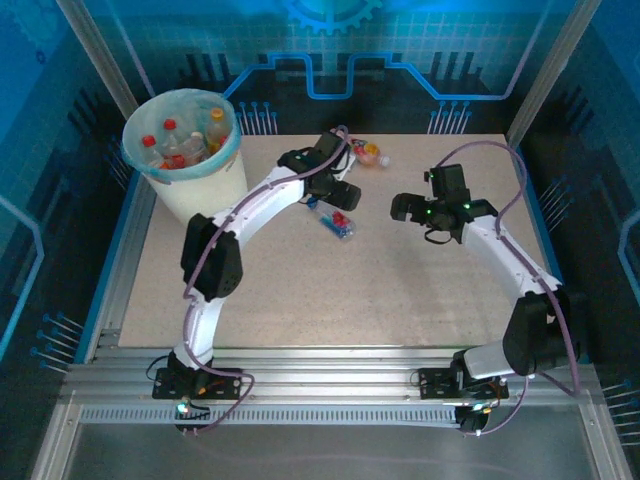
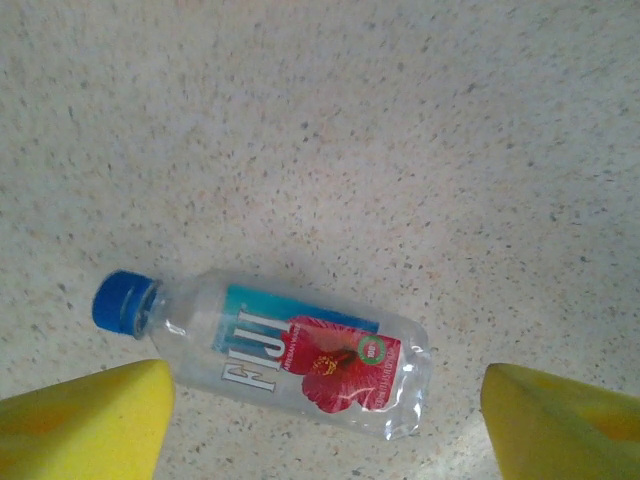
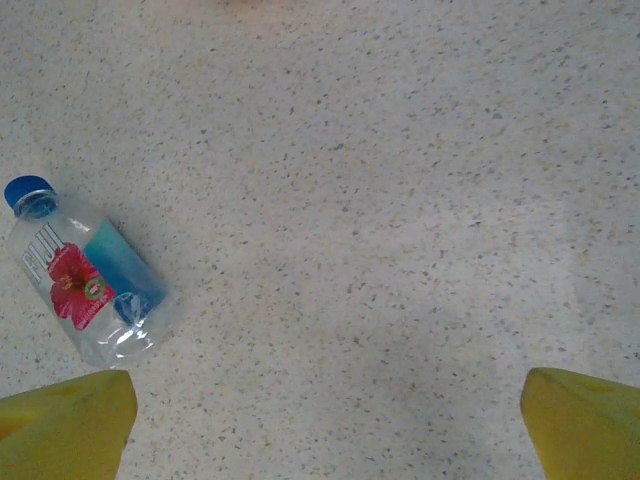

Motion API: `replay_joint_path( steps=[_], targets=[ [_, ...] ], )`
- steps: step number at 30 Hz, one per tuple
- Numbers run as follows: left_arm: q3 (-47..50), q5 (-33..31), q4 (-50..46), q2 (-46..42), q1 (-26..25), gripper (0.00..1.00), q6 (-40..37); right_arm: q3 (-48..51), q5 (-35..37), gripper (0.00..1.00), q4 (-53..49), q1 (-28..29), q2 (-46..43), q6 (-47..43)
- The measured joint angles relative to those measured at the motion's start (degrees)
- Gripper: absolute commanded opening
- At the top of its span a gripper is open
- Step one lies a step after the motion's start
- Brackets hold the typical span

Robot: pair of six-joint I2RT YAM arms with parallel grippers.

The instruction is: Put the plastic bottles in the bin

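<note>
A clear Fiji plastic bottle (image 2: 290,355) with a blue cap and a red flower label lies on its side on the speckled table. It is also seen in the top view (image 1: 340,224) and at the left of the right wrist view (image 3: 85,275). My left gripper (image 2: 325,430) hovers open just above it, yellow fingertips (image 2: 90,420) on either side, not touching. My right gripper (image 3: 325,430) is open over bare table to the bottle's right (image 1: 403,208). A second small bottle (image 1: 372,155), orange and pink, lies near the back edge. The bin (image 1: 200,190) stands at the back left with several bottles (image 1: 185,145) inside.
The left arm (image 1: 260,200) arcs across the table's left half, passing close to the bin. Metal frame posts (image 1: 100,60) rise at the back corners. Blue rails (image 1: 110,270) border the table's sides.
</note>
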State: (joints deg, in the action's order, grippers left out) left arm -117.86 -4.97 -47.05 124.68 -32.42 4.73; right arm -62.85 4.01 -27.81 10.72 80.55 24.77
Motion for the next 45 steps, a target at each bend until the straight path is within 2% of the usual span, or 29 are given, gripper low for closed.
replay_joint_path(
  steps=[5,11,22,32,45],
  targets=[
    [-1.81,-1.25,-3.52,2.6,1.11,0.83,8.24,0.68,-0.72,1.0,0.09,-1.11,-0.26,-0.24],
    [1.29,-1.01,-1.7,2.6,4.04,0.83,17.42,1.05,-3.26,1.0,0.61,-1.09,-0.24,0.04],
    [11.32,6.23,7.48,2.62,8.11,0.82,30.86,2.67,-5.18,1.0,2.25,-0.17,0.13,0.72],
    [8.94,11.56,12.33,5.88,8.48,0.8,35.69,3.85,-6.03,1.0,2.64,0.15,0.15,0.72],
    [0.15,12.17,9.38,13.11,8.39,0.77,34.77,4.0,-6.71,1.0,3.04,0.2,0.46,0.72]
  ],
)
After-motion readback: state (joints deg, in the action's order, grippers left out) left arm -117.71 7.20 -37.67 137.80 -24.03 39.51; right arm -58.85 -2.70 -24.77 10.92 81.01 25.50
